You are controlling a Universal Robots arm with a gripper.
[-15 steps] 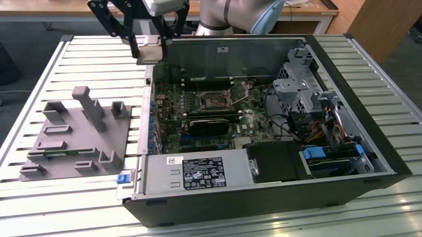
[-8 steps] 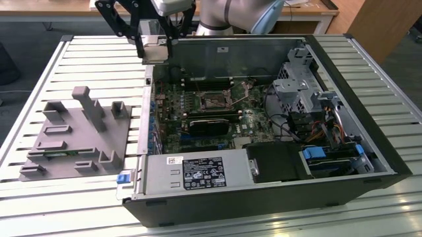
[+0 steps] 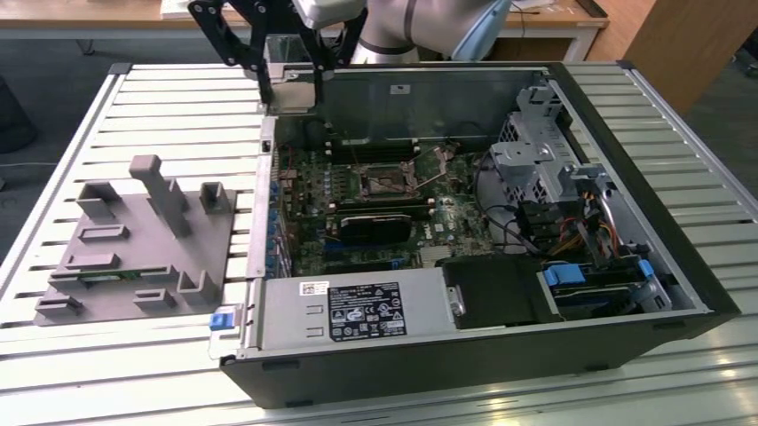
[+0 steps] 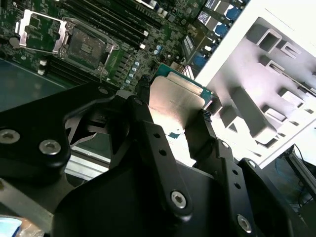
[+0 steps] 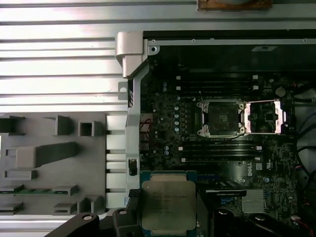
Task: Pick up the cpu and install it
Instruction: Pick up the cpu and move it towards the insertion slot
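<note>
The gripper [image 4: 173, 106] is closed on the cpu [image 4: 180, 91], which is held in the air near the case [image 5: 132, 54] wall. The open socket [image 5: 219, 118] is seen on the motherboard [image 5: 197, 163], well apart.

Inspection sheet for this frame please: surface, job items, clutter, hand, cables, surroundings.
Surface: slatted metal table carrying an open computer case.
Job's things: cpu held clear of the socket; socket open with no chip in it, load plate swung aside.
Clutter: gray fixture beside the case, on the exterior view's left.
Grippers: hand shut on the cpu's edges.
Cables: coloured wires inside the case by the drive bay.
Surroundings: wooden furniture beyond the table.
</note>
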